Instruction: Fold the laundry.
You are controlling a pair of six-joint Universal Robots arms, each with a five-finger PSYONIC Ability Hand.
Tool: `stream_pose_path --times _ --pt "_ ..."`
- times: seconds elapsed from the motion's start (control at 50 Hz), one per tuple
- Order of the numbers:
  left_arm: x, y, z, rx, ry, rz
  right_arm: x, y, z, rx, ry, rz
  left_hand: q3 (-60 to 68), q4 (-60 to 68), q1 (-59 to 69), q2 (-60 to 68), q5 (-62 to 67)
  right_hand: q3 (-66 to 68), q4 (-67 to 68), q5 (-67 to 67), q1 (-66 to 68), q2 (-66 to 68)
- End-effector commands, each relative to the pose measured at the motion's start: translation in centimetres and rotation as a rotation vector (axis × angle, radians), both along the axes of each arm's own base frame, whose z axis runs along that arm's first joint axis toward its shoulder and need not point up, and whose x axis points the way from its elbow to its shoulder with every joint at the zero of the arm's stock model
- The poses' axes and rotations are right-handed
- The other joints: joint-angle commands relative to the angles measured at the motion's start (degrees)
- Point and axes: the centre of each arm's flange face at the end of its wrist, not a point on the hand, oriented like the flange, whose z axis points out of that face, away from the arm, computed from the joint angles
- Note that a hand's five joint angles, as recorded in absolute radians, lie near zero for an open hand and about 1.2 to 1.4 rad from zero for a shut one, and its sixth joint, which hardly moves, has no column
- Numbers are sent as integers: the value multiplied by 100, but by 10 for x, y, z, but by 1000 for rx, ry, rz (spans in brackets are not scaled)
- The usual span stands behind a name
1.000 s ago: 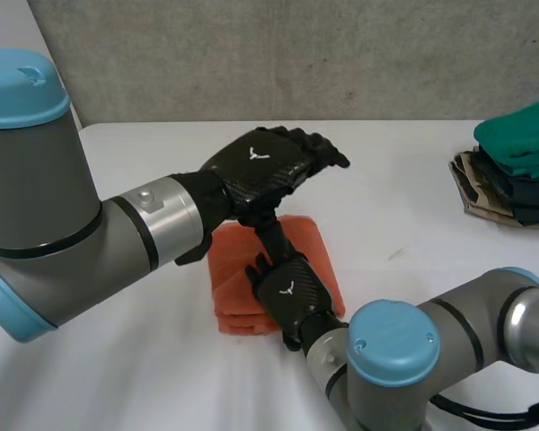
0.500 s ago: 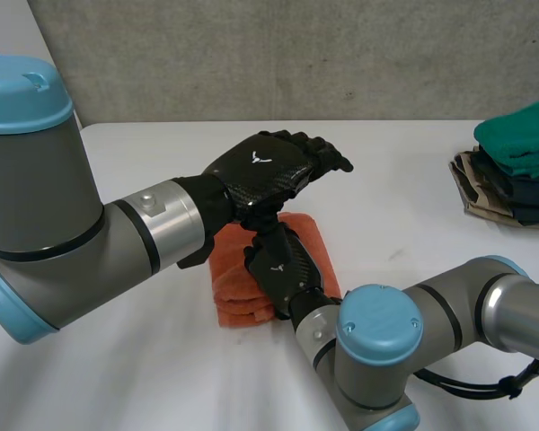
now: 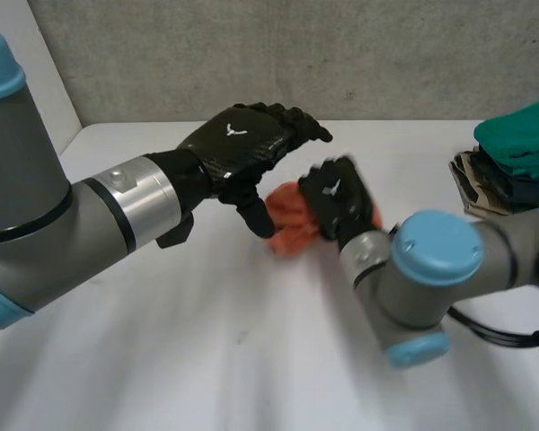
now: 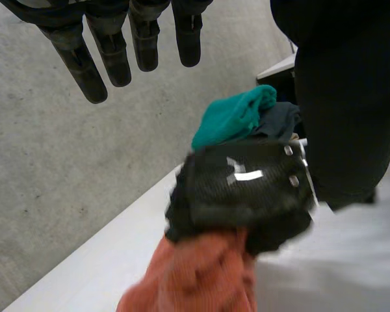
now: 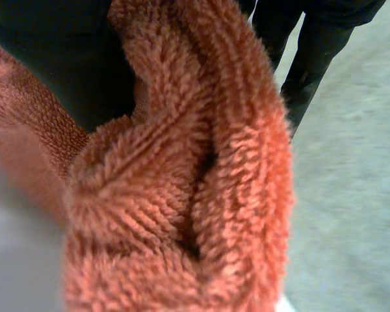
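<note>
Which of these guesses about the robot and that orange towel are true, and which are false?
1. The right hand is gripping the orange towel. True.
2. The left hand is clutching the towel too. False: its fingers are straight and hold nothing; it is beside the towel.
3. A green cloth tops the pile of folded clothes at the right side of the table. True.
4. The towel lies spread flat on the table. False: it is bunched up in the right hand.
</note>
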Motion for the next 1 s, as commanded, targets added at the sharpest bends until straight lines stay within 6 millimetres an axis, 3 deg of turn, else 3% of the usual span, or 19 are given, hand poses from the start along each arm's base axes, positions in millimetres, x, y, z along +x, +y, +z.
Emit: stream_pose_path --times 0.02,0.2,0.26,0.34,0.36,0.42,0.44,0.48,0.5,0.56,0.58,0.64,0.66,0.7,0.8,0.92,0.94,0.96,1.0 --pt "6 -4 11 4 37 24 -24 -50 57 -165 -99 -88 -171 -99 -179 -121 -109 1343 1223 1776 2069 1337" --pt "11 -2 18 -8 52 34 -93 -132 161 -493 -198 -207 -171 -99 -179 -121 -109 1343 1223 1776 2069 1337" --pt "11 -2 20 -12 54 34 -116 -150 180 -560 -202 -239 -171 -99 -179 -121 -109 1343 1223 1776 2069 1337" --pt "11 -1 21 -15 55 34 -165 -179 200 -625 -202 -312 -171 -99 -179 -121 -109 1343 1223 1776 2069 1337" --pt "12 -1 22 -16 56 34 -187 -192 197 -623 -201 -332 -171 -99 -179 -121 -109 1343 1223 1776 2069 1337" --pt "11 1 22 -17 57 30 -220 -209 188 -607 -201 -335 -171 -99 -179 -121 -109 1343 1223 1776 2069 1337" --pt "11 1 22 -17 57 30 -238 -220 175 -580 -202 -323 -171 -99 -179 -121 -109 1343 1223 1776 2069 1337" --pt "11 2 23 -20 58 29 -253 -229 158 -544 -199 -296 -171 -99 -179 -121 -109 1343 1223 1776 2069 1337" --pt "11 2 22 -18 58 27 -265 -237 137 -502 -196 -264 -171 -99 -179 -121 -109 1343 1223 1776 2069 1337" --pt "11 3 21 -14 55 27 -277 -247 98 -414 -180 -223 -171 -99 -179 -121 -109 1343 1223 1776 2069 1337" --pt "11 3 20 -13 55 27 -287 -250 72 -360 -170 -215 -171 -99 -179 -121 -109 1343 1223 1776 2069 1337" --pt "10 3 20 -20 59 24 -310 -249 36 -271 -160 -232 -171 -99 -179 -121 -109 1343 1223 1776 2069 1337" --pt "10 3 19 -21 59 24 -327 -246 17 -222 -151 -248 -154 -83 -163 -105 -92 1343 1223 1776 2069 1337" --pt "10 2 18 -22 60 26 -339 -243 4 -185 -150 -262 -171 -99 -179 -121 -109 1343 1223 1776 2069 1337" --pt "9 3 17 -25 62 23 -347 -233 -9 -133 -142 -232 -171 -99 -179 -121 -109 1343 1223 1776 2069 1337" --pt "9 4 15 -20 59 21 -350 -235 11 -175 -138 -224 -171 -99 -179 -121 -109 1343 1223 1776 2069 1337" --pt "9 5 15 -18 58 18 -351 -236 13 -182 -137 -228 -171 -99 -179 -121 -109 916 796 1349 1642 910" --pt "9 5 15 -17 57 18 -354 -236 20 -194 -137 -242 -171 -99 -179 -121 -109 -1636 -1756 -1203 -910 -1643" --pt "8 6 15 -18 58 17 -356 -236 27 -199 -141 -258 -154 -83 -163 -105 -92 -4458 -4578 -4025 -3732 -4465"
